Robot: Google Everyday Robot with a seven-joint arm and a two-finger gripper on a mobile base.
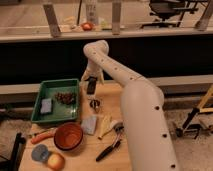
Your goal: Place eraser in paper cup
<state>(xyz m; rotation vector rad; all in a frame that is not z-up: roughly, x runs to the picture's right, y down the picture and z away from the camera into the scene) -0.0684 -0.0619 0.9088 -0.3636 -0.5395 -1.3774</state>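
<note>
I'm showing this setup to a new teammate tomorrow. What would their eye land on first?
The big white robot arm dominates, sweeping from the lower right up over the wooden table. Its gripper hangs just above a small cup near the table's middle. Next comes the green tray on the left, holding a blue sponge, with an orange bowl in front of it.
</note>
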